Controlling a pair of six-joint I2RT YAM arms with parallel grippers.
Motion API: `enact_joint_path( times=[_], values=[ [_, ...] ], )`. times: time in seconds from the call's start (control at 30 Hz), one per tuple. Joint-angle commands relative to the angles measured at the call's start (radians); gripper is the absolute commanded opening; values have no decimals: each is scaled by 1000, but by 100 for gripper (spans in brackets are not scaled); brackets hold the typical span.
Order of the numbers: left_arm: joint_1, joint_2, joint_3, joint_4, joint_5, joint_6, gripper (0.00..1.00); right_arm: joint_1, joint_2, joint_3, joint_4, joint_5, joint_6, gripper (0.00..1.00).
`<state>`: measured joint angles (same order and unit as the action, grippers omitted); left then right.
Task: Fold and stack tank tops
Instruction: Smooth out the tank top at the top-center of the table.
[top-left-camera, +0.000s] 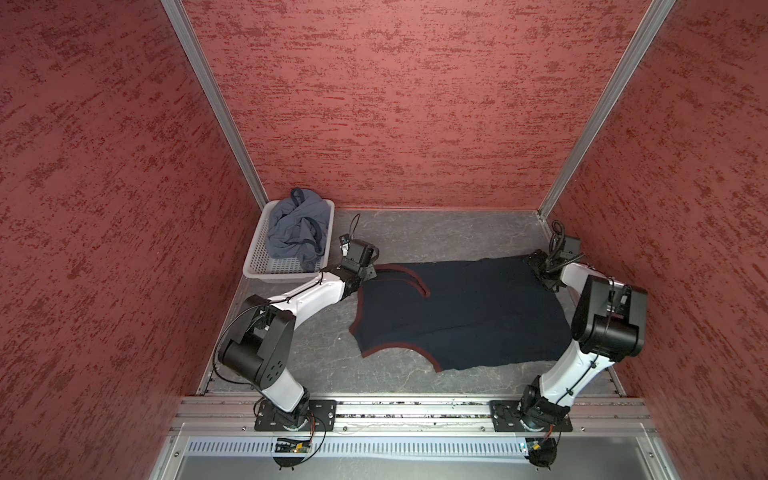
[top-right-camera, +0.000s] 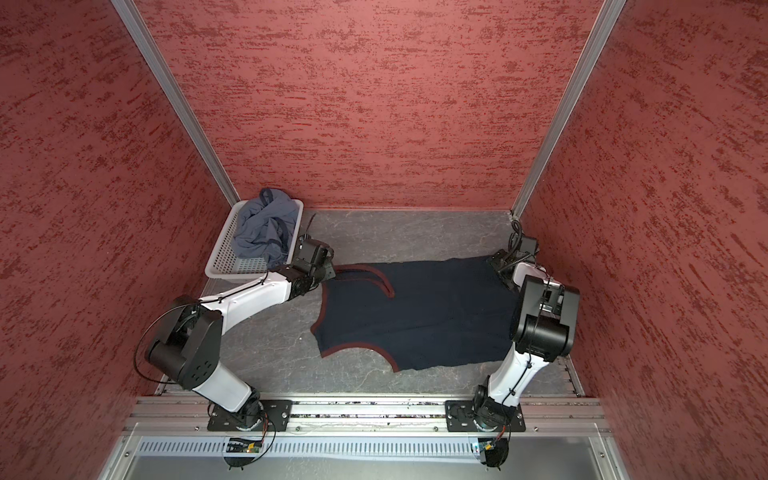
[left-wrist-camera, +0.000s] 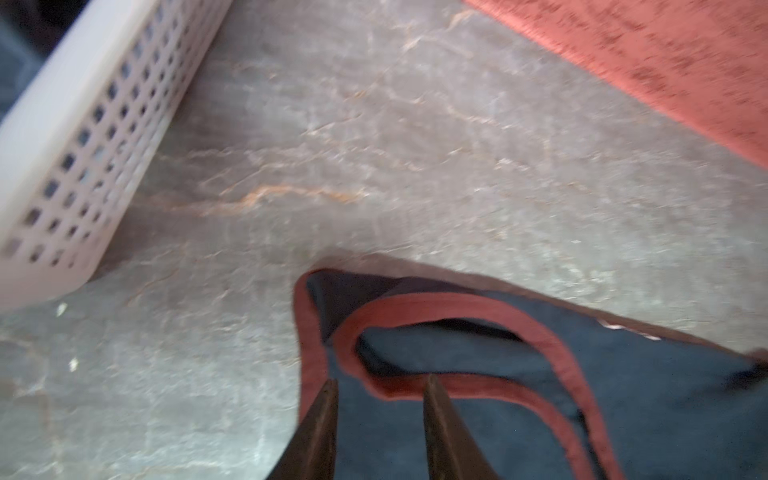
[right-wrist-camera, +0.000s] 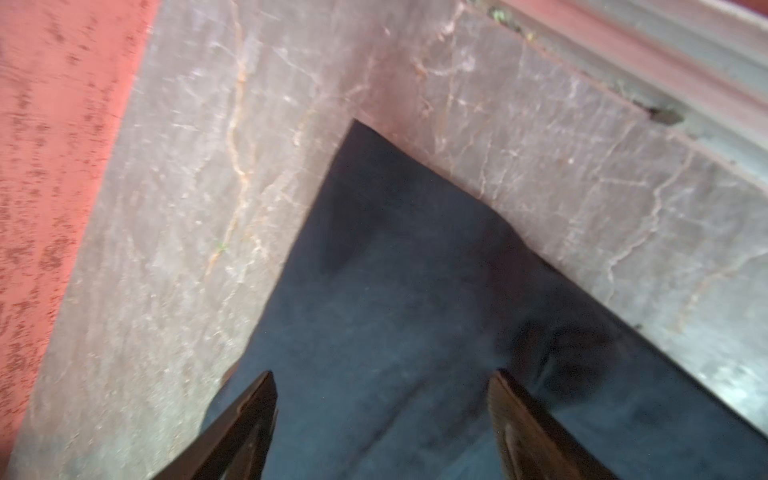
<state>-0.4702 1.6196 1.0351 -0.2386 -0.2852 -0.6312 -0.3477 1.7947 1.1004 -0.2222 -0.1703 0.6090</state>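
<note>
The dark blue cloth tank top with red edges (top-left-camera: 457, 316) lies flat on the grey stone table (top-left-camera: 436, 237), its straps under the left gripper (left-wrist-camera: 380, 380), jaws a little apart and empty, its hem under the right gripper (right-wrist-camera: 382, 374), jaws wide apart and empty, and the crumpled blue-grey tank top (top-left-camera: 295, 228) sits in the white holey plastic basket (top-left-camera: 266, 259) beside the left gripper.

Overhead stereo pair; close downward wrist views

The basket (top-left-camera: 259, 249) blocks its corner, the left arm (top-left-camera: 307, 293) close beside it; right of the basket, surface (top-left-camera: 436, 237) lies bare between navy tank top (top-left-camera: 457, 316) and back wall (top-left-camera: 395, 124).
</note>
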Motion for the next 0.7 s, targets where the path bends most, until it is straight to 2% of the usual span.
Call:
enact_joint_path(
  times=[0.0,0.13,0.27,0.53,0.67],
  values=[
    [2,60,45,6,44,20,38,42,-26,-11,-10,12,-8,82],
    [12,171,146,-19,154,60,37,100,-19,-16,-1,-3,-21,82],
    [35,204,161,-21,174,34,37,130,0,-14,4,-11,-35,81],
    [93,203,24,-9,183,-31,33,134,22,-10,-18,34,-35,79],
    [113,194,-43,15,201,-55,27,132,21,-2,-30,58,-31,79]
  ],
)
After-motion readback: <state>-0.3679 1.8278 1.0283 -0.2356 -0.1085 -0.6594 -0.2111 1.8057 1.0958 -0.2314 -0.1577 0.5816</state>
